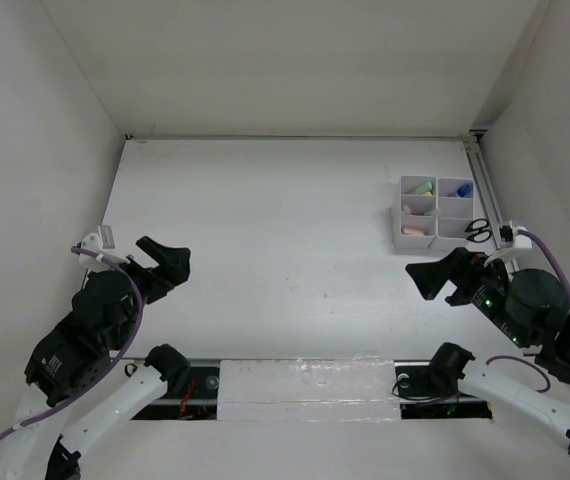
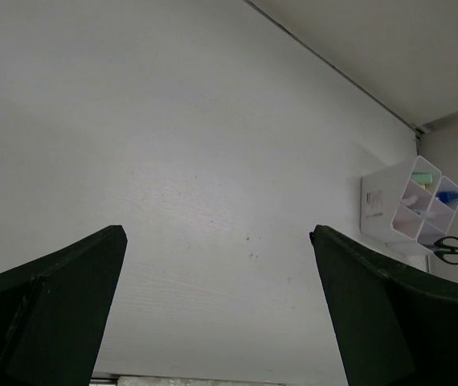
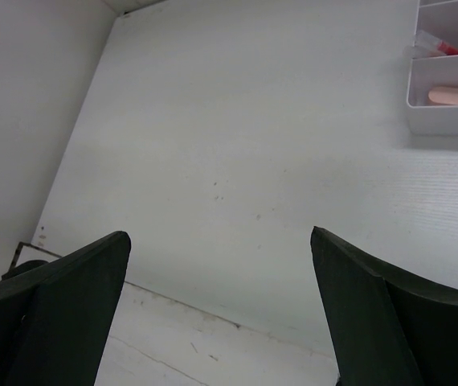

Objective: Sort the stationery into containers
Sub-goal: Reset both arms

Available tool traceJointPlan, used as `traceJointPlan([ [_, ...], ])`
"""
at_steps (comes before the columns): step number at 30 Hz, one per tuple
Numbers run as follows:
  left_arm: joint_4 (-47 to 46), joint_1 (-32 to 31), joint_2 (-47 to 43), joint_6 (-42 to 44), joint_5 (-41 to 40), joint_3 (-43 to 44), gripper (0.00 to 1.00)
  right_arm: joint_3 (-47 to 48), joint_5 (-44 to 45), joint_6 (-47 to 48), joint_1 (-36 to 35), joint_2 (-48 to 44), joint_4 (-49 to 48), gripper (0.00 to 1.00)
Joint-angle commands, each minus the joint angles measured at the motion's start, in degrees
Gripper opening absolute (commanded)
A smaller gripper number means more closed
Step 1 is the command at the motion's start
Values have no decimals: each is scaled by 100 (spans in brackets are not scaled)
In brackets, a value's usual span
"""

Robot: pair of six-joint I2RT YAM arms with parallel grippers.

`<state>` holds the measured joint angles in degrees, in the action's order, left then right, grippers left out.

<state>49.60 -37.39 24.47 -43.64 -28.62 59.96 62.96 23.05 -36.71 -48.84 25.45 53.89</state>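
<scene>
The white organizer box (image 1: 420, 242) stands near the right gripper (image 1: 443, 280), just ahead of its fingertips and a little to their right. In the right wrist view only its near corner shows, high up and beyond the right-hand finger. From the left gripper (image 1: 165, 263) the box is well apart, far ahead and off to the right of the fingers, across the open table (image 1: 285, 230).

Both pairs of fingers stand spread wide and hold nothing; neither touches the box.

Between either gripper and the box lies only flat table. White walls (image 1: 45, 150) close the table in on three sides; the box sits close to the one on the right. Behind the fingers, at the near edge by the arm bases, runs a strip of clear tape (image 1: 305, 385).

The box is divided into six square cells, two across and three deep. The black-handled scissors (image 1: 477, 232) show at its near right corner, the corner closest to the right fingers; whether they stand in that cell or lie just beside it I cannot tell. A pink piece (image 1: 417, 230) lies in the near left cell. A red-and-white piece (image 3: 434, 44) sits in the cell behind that. In the far row are a light green marker (image 1: 422, 187) on the left and a blue item (image 1: 462, 188) on the right.
</scene>
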Motion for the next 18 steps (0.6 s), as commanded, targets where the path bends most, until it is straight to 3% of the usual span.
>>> traceJointPlan([
  [1, -3, -6, -74, -31, 111, 86, 100, 190, -64, 23, -47, -58, 43, 100],
  [18, -56, -6, -179, -31, 217, 33, 100, 349, 173, 23, -47, -111, 333, 100],
])
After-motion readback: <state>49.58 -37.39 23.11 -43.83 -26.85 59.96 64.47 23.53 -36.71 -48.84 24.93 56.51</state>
